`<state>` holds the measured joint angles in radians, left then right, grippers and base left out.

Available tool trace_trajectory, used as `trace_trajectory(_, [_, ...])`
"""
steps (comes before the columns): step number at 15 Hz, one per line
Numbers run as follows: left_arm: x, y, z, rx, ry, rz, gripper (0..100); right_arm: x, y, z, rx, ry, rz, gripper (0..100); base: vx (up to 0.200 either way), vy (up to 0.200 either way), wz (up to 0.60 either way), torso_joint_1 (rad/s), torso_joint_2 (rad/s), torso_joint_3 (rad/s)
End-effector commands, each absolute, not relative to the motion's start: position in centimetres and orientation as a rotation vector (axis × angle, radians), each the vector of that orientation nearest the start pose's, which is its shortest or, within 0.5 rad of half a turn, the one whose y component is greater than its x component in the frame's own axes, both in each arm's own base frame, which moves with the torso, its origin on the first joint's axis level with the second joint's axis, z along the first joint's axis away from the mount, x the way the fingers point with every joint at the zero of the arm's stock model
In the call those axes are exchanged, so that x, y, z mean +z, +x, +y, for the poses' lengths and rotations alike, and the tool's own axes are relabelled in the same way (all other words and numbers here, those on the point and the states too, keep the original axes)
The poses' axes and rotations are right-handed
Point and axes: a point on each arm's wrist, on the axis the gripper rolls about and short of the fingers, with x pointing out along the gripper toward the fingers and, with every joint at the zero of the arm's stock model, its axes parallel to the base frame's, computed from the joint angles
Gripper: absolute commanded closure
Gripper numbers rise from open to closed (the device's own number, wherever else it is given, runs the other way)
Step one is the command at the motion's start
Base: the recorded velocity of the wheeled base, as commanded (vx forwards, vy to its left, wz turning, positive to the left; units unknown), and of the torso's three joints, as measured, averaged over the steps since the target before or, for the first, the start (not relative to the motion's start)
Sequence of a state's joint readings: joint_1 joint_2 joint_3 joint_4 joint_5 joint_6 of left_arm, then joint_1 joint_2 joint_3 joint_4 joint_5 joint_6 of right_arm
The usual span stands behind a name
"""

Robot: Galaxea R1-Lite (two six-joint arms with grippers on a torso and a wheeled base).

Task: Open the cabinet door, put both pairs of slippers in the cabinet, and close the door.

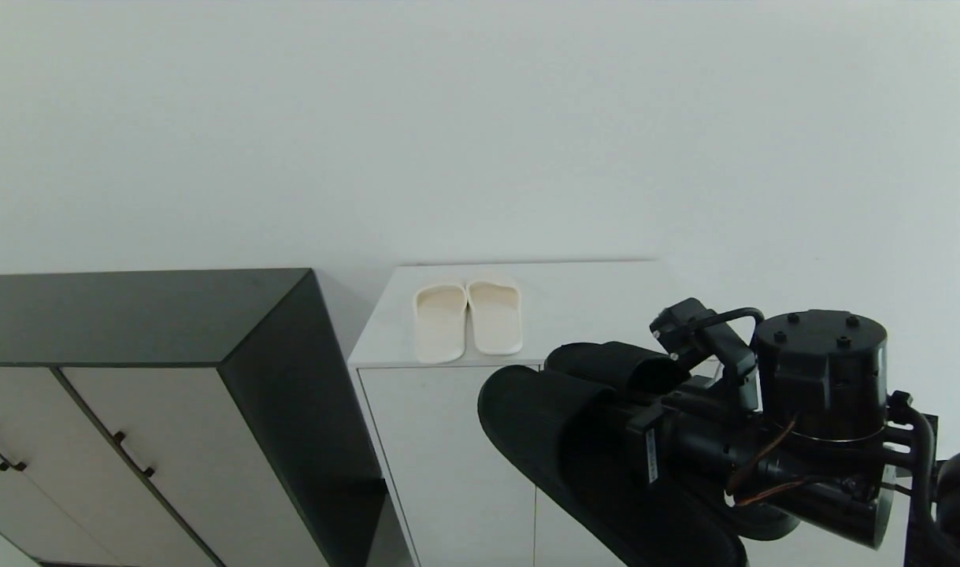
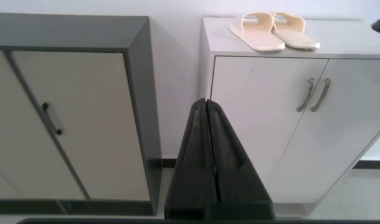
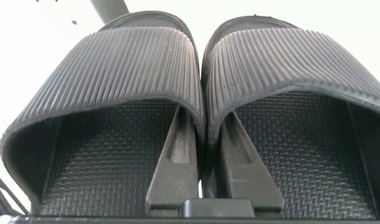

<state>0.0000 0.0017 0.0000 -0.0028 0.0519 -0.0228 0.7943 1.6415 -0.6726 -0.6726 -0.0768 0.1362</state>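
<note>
Two black slippers [image 1: 574, 441], side by side, clamped in right pincer [image 3: 203, 118], held before shut white cabinet [image 2: 258, 112] | left pincer [image 2: 207, 109] closed, empty, so likelier door-opener; upright handles [image 2: 318, 94] at doors' meeting edges | cream slippers [image 1: 468, 317] near cabinet top's front-left corner.

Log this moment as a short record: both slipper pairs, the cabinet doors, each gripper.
black slippers: pair side by side, held up in front of the white cabinet
right gripper: shut, pinching the pair's adjoining inner walls
cream slippers: side by side on top of the white cabinet
white cabinet doors: both shut, handles at the middle seam
left gripper: shut, empty, facing the cabinets
dark cabinet: to the white cabinet's left, doors shut
</note>
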Motion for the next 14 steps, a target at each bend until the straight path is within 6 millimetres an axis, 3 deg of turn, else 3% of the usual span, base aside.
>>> trace_trajectory(1, [7.58, -2.27, 0.12, 0.052, -0.023, -0.002, 100, 16.7, 19.75, 19.87, 0.691, 0.0, 0.326, 100, 0.0, 0.0, 0.0, 0.0, 0.0, 0.0])
trace_trajectory(9, [7.58, -2.27, 0.12, 0.052, -0.025, -0.002, 100, 15.95, 19.61, 19.86, 0.697, -0.028, 0.346, 100, 0.0, 0.0, 0.0, 0.0, 0.0, 0.0])
trace_trajectory(14, [7.58, -2.27, 0.12, 0.052, -0.018, -0.002, 100, 15.89, 19.46, 19.89, 0.702, -0.03, 0.348, 100, 0.0, 0.0, 0.0, -0.148, 0.33, 0.184])
